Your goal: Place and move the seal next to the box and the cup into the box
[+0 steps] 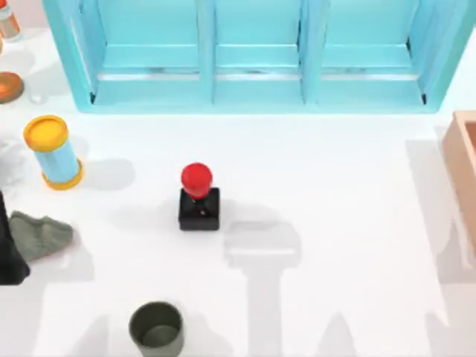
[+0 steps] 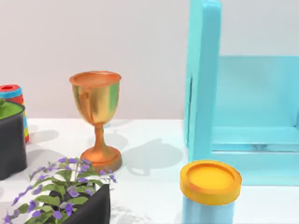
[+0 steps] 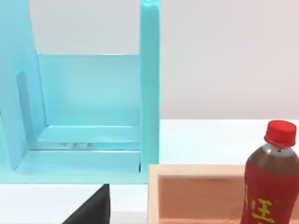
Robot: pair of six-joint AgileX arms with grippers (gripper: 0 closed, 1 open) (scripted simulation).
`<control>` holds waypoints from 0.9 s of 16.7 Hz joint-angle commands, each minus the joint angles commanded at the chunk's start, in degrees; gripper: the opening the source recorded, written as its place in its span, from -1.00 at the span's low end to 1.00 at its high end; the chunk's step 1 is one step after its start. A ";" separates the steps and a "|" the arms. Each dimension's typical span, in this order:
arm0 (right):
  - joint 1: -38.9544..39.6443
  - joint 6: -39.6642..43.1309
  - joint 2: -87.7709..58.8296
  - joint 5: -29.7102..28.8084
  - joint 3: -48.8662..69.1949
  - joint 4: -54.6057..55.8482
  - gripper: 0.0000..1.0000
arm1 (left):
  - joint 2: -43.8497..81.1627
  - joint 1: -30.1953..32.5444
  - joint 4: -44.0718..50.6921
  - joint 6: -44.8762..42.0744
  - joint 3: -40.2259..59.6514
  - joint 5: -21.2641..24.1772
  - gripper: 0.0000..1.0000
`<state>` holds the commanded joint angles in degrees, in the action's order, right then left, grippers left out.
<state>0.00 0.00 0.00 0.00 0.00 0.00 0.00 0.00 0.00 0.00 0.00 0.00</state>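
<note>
Neither gripper's state can be told; seal [image 1: 198,198] and cup [image 1: 157,328] sit untouched, well left of the box [image 1: 462,165].

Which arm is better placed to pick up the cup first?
Probably the left. The cup stands at the table's front on the left half, far from the box at the right edge. The seal stands near the middle, so the right arm could take that.
</note>
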 joint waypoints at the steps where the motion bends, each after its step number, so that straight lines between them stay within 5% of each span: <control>1: 0.00 0.00 0.00 0.00 0.00 0.00 1.00 | 0.00 0.00 0.00 0.00 0.00 0.00 1.00; 8: 4.43 -1.75 -10.95 -0.09 9.14 -8.27 1.00 | 0.00 0.00 0.00 0.00 0.00 0.00 1.00; 15: 15.98 -10.08 -41.25 -0.74 39.67 -28.90 1.00 | 0.00 0.00 0.00 0.00 0.00 0.00 1.00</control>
<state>15.98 -10.08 -41.25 -0.74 39.67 -28.90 0.00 0.00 0.00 0.00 0.00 0.00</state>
